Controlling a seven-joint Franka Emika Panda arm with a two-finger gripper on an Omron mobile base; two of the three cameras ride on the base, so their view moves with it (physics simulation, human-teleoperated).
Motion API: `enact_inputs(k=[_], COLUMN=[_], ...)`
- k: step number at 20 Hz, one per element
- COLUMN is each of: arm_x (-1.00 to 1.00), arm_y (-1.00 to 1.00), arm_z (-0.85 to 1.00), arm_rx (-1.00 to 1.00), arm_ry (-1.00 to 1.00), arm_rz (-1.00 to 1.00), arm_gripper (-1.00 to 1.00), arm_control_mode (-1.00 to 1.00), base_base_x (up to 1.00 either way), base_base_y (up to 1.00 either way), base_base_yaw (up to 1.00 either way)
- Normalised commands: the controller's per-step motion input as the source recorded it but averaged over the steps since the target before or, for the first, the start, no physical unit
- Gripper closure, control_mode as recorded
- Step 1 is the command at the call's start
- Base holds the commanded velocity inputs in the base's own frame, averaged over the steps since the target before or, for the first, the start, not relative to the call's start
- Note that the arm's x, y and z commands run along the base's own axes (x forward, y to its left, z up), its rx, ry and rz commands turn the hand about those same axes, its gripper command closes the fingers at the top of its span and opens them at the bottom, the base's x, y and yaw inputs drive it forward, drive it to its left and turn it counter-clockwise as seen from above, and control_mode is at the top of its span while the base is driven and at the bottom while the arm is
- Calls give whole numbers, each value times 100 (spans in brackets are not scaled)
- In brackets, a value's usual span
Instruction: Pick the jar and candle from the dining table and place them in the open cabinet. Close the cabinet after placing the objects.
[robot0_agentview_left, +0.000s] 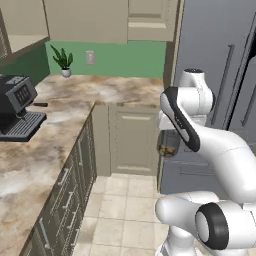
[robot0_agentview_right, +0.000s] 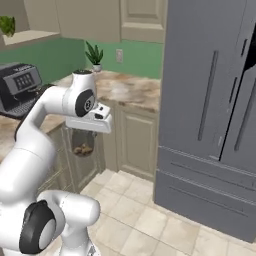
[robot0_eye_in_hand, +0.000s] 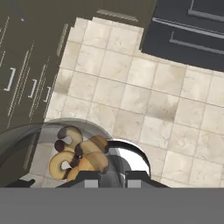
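1. Gripper (robot0_agentview_right: 84, 134) state: jaws nearly closed on the jar (robot0_agentview_right: 83, 143), which hangs below the hand, clear of any surface. The hand view shows brown contents resting at the bottom of the smoky glass.
2. Jar position: in mid-air over the tiled floor (robot0_eye_in_hand: 144, 100), just right of the beige drawer fronts (robot0_agentview_left: 67, 200) and near the grey refrigerator (robot0_agentview_right: 210, 115) in the left base view.
3. Risk, drop: the grip appears to be on the rim or upper wall. A sudden swing could let the smooth glass slip, and nothing but floor lies beneath it.
4. Risk, collision: the aisle between the drawer fronts and the refrigerator is narrow. A wide sweep of the elbow could strike either side.
5. Risk, tilt: rolling the hand could spill the contents.
6. Open room: free space lies above the marbled counter (robot0_agentview_left: 60, 130) and along the aisle toward the far corner cabinet doors (robot0_agentview_left: 132, 145).
7. Upper cabinets (robot0_agentview_left: 85, 20) hang above the far wall; whether one stands open cannot be told here.
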Motion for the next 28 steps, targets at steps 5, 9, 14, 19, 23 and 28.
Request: enact_inputs(k=[5, 9, 14, 19, 23, 28], arm_x=[0, 0, 0, 0, 0, 0], arm_y=[0, 0, 0, 0, 0, 0], arm_z=[0, 0, 0, 0, 0, 0], arm_rx=[0, 0, 0, 0, 0, 0], arm_ry=[0, 0, 0, 0, 0, 0], arm_rz=[0, 0, 0, 0, 0, 0], arm_gripper=[100, 100, 100, 100, 100, 100], arm_control_mode=[100, 100, 100, 100, 100, 100], base_base_x=[78, 82, 79, 81, 81, 66], base_base_y=[-55, -46, -27, -6, -7, -10], base_base_yaw=[62, 65, 61, 56, 58, 43])
